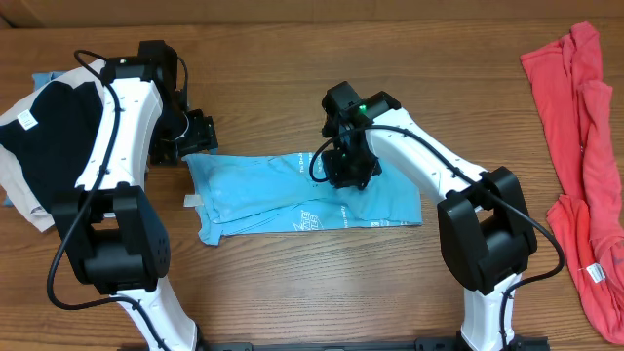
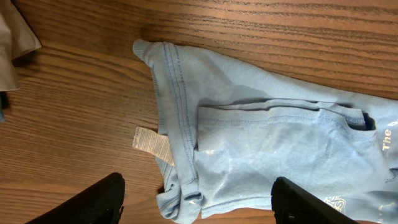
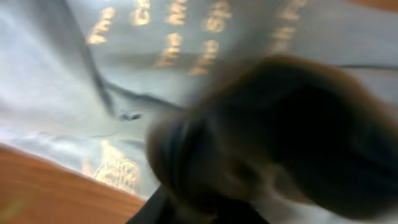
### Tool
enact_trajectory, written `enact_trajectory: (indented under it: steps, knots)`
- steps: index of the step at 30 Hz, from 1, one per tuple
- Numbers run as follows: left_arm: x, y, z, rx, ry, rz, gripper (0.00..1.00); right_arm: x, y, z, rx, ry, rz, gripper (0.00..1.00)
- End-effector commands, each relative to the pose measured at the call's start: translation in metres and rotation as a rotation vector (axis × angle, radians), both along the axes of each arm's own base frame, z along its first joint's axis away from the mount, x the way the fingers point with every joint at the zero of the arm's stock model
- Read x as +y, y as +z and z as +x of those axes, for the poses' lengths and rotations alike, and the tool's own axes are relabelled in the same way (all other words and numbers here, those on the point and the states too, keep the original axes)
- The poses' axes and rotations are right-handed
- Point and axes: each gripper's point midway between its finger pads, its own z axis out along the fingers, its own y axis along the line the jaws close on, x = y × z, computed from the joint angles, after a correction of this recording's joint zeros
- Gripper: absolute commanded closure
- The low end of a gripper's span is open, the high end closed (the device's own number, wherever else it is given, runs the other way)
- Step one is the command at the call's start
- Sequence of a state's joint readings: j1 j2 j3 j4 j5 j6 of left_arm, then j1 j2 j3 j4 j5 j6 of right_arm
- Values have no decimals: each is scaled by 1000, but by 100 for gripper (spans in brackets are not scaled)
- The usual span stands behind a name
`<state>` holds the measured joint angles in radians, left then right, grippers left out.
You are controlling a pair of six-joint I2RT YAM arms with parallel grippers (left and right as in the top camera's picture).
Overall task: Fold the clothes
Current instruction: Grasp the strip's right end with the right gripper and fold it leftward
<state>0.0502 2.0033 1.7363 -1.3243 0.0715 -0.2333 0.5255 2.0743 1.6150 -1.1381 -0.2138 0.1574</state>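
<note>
1. A light blue T-shirt [image 1: 253, 190] lay folded into a long strip across the middle of the wooden bench [image 1: 322, 292]. It ran from left to right, with small pale lettering showing along its near side.
2. A small white label [image 2: 152, 142] stuck out from the shirt's left end onto bare wood.
3. The left end effector [image 1: 195, 135] hung just past the shirt's left end, toward the far left corner of the bench. In its wrist view its two dark fingers [image 2: 99, 202] stood wide apart, holding nothing, with the shirt's stitched end below them.
4. The right end effector [image 1: 349, 171] sat low over the right half of the shirt, near its far edge. Its wrist view was badly blurred, a dark shape against blue cloth, so I could not tell whether it gripped the fabric.
5. A black garment [image 1: 49, 127] lay on a beige garment [image 1: 21, 195] at the left edge.
6. A red garment [image 1: 585, 146] lay along the right edge, well apart from the shirt.
</note>
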Motion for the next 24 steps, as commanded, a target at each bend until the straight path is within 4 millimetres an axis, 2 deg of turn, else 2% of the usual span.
enact_trajectory:
  steps: [1, 7, 9, 13, 15, 17, 20, 24]
  knots:
    - [-1, 0, 3, -1, 0, -11, 22, 16, 10, -2, 5, 64, 88, 69]
    - [-1, 0, 5, -11, 0, -10, 22, 14, 27, -4, -24, 84, 100, 68]
    - [-1, 0, 7, -19, 0, -10, 22, 11, 40, 0, -61, 77, 103, 68]
    - [-1, 0, 7, -17, 0, -11, 22, -3, 50, 8, -108, 46, 66, 67]
    - [-1, 0, 4, -8, 0, -11, 21, -19, 50, 18, -145, -19, -9, 67]
    - [-1, 0, 0, 8, 0, -12, 20, -45, 56, 32, -210, -127, -115, 67]
    - [-5, 0, -9, 45, -2, -30, 19, -76, 80, 49, -314, -255, -183, 65]
    - [-6, -4, -23, 102, -4, -32, 16, -108, 116, 63, -402, -351, -164, 57]
